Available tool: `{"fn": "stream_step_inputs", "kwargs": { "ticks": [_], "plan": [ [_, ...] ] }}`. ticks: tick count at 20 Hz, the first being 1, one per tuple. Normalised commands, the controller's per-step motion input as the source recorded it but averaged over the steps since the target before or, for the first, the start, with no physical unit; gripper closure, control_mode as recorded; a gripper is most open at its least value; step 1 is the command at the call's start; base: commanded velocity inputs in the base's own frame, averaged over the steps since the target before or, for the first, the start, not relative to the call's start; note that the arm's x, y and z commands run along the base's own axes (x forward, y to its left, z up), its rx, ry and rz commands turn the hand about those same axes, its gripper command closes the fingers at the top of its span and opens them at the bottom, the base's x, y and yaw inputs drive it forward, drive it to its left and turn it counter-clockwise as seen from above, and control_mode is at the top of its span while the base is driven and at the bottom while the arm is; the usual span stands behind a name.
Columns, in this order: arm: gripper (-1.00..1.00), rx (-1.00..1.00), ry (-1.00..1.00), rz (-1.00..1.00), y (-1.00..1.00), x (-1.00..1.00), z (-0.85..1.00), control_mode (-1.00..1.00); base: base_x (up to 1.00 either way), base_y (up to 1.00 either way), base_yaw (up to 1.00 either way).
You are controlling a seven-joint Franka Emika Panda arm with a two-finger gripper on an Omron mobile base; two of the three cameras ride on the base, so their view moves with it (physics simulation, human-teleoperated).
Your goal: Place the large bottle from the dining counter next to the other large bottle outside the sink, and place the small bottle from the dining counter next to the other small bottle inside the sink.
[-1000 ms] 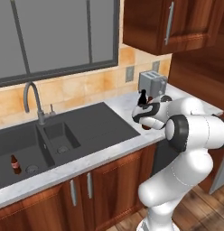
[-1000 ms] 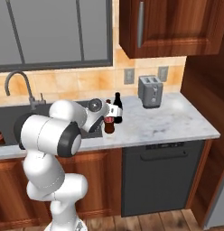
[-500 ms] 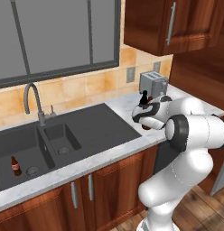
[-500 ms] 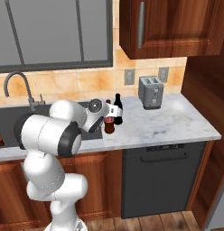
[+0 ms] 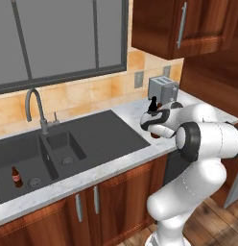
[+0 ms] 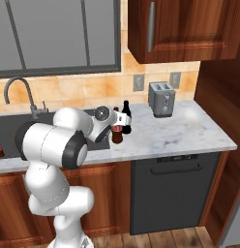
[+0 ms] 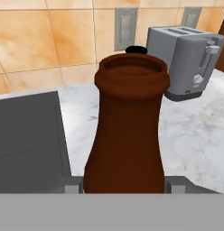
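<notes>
Brown and upright, the large bottle (image 7: 126, 131) stands with its long axis vertical and neck up on the marble worktop (image 6: 189, 131) right of the sink (image 5: 92, 134), just beside the other large bottle (image 6: 126, 114). Folded low, the arm holds the gripper (image 6: 115, 127) level, jaws pinching the large bottle's body from both sides

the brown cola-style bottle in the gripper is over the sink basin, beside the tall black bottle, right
Not quite: the brown cola-style bottle in the gripper is over the marble worktop, outside the dark sink basin, as the right base view shows. It is beside the tall black bottle.
</notes>
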Motion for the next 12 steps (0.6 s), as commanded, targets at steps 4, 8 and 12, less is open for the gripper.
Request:
{"fn": "stream_step_inputs", "kwargs": {
  "ticks": [4, 8, 12],
  "plan": [
    [1.00, 0.00, 0.00, 0.00, 0.00, 0.03, -0.05, -1.00, 0.11, 0.00, 0.00],
    [1.00, 0.00, 0.00, 0.00, 0.00, 0.05, -0.26, -1.00, 0.00, 0.00, 0.00],
    [1.00, 0.00, 0.00, 0.00, 0.00, 0.09, -0.31, -1.00, 0.00, 0.00, 0.00]
  ]
}}
